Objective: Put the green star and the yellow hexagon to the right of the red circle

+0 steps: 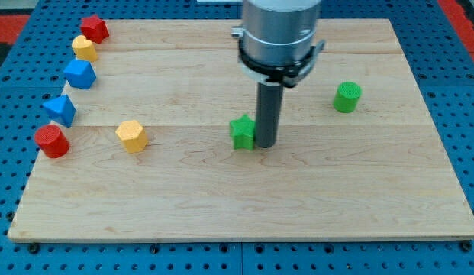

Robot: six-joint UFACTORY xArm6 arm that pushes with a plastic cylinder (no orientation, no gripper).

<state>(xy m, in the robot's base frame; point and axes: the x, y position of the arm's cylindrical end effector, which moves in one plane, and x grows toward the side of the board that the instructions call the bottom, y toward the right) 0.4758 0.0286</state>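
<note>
The green star (241, 131) lies near the middle of the wooden board. My tip (266, 143) stands right beside it on its right, touching or nearly touching it. The yellow hexagon (132, 136) lies left of centre. The red circle (52, 141), a short cylinder, sits at the board's left edge, left of the yellow hexagon. The star and the hexagon are both on the view's right of the red circle.
A green cylinder (346, 97) stands at the right. Along the left edge, from the top: a red block (94, 29), a yellow block (85, 49), a blue block (80, 74) and a blue triangle-like block (61, 109). Blue pegboard (458, 76) surrounds the board.
</note>
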